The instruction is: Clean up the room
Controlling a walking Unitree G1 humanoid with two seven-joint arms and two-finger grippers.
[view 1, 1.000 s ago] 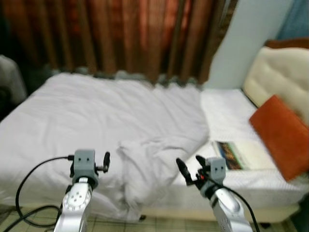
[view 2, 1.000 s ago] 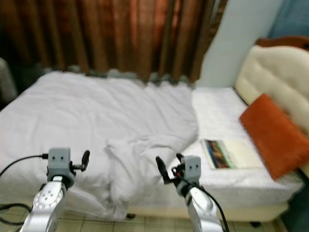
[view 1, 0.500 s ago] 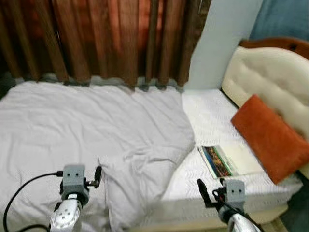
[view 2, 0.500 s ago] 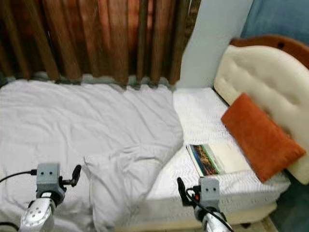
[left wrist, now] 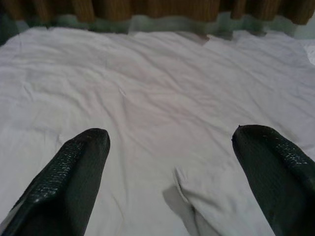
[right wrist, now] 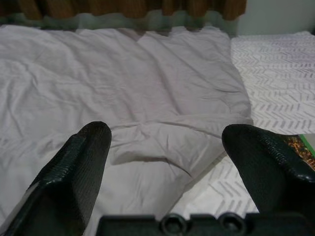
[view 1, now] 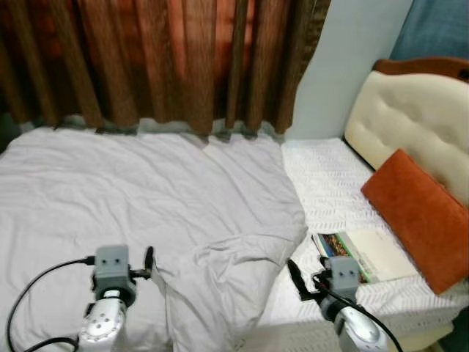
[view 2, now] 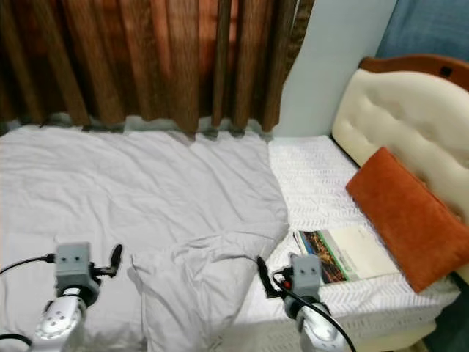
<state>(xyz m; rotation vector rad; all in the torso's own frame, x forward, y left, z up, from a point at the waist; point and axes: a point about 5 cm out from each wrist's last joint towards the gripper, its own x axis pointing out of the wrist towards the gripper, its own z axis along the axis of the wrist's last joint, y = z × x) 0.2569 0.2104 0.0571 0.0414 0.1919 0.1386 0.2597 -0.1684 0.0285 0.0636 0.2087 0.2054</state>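
Observation:
A white duvet covers most of the bed, and its near corner is folded back and rumpled. Beside the fold, a book with a colourful cover lies on the patterned white sheet. An orange pillow leans on the cream headboard. My left gripper hovers open over the duvet's near edge with nothing in it. My right gripper is open and empty too, just short of the book, between it and the folded corner. In the right wrist view the book shows past one finger.
Brown-orange curtains hang behind the bed's far side. A pale wall meets the headboard at the back right. A black cable loops from my left arm.
The whole picture has shifted as the camera came closer to the bed and turned. Both grippers stay open in front of me. The bedding, book and pillow lie as before.

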